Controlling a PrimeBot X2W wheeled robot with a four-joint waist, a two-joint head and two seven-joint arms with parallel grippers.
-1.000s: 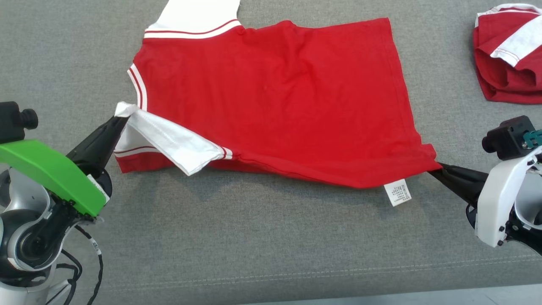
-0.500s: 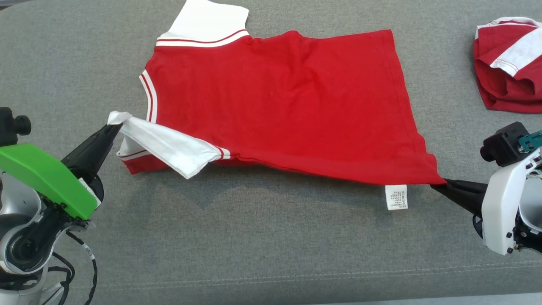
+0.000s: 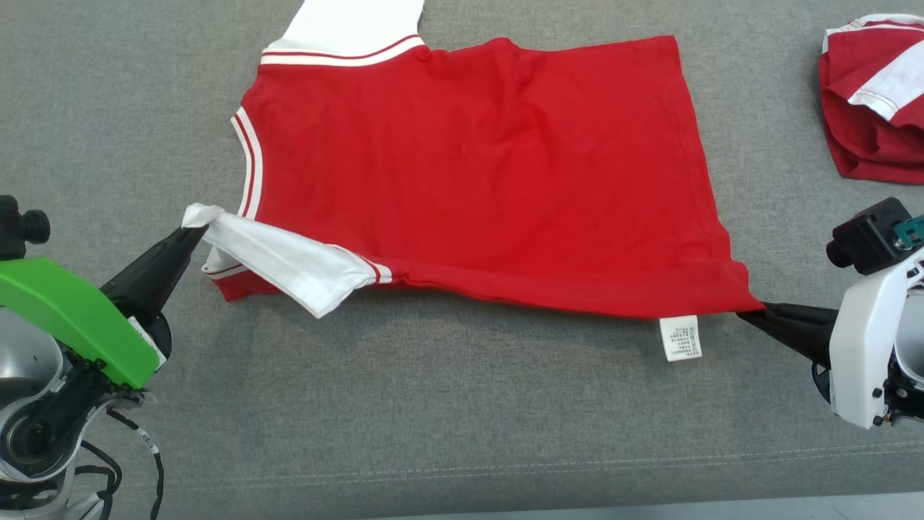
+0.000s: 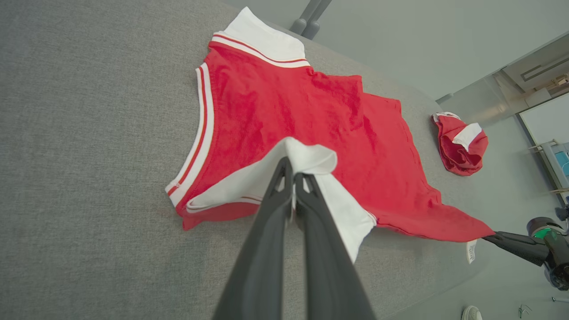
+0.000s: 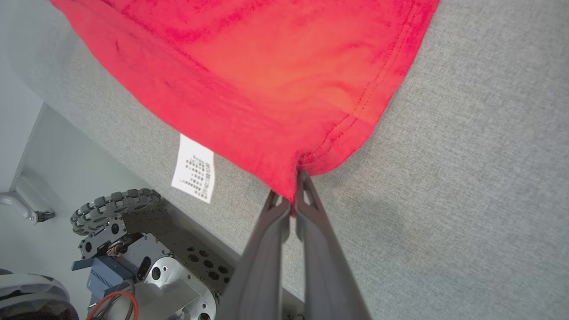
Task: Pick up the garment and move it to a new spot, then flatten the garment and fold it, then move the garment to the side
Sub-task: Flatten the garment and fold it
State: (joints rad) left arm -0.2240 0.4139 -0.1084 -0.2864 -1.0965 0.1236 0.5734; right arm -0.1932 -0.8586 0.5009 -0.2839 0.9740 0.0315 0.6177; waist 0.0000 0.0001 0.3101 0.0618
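left claw (image 3: 192,230) pinched the white sleeve (image 3: 289,263), right claw (image 3: 743,314) the hem corner (image 3: 730,292), probably pulling the garment (image 3: 469,173) flat on the counter (image 3: 433,419)

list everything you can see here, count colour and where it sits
shirt: one, red with white sleeves and striped trim, spread across the middle of the table
care label: one, white, hanging off the shirt's near edge by its right corner
second garment: one, red and white, bunched at the table's far right
table: one, grey fabric top, under both garments
left gripper: one, dark fingers, shut on the shirt's near white sleeve
right gripper: one, dark fingers, shut on the shirt's near right corner
wheeled base: one, dark metal, on the floor below the table's edge
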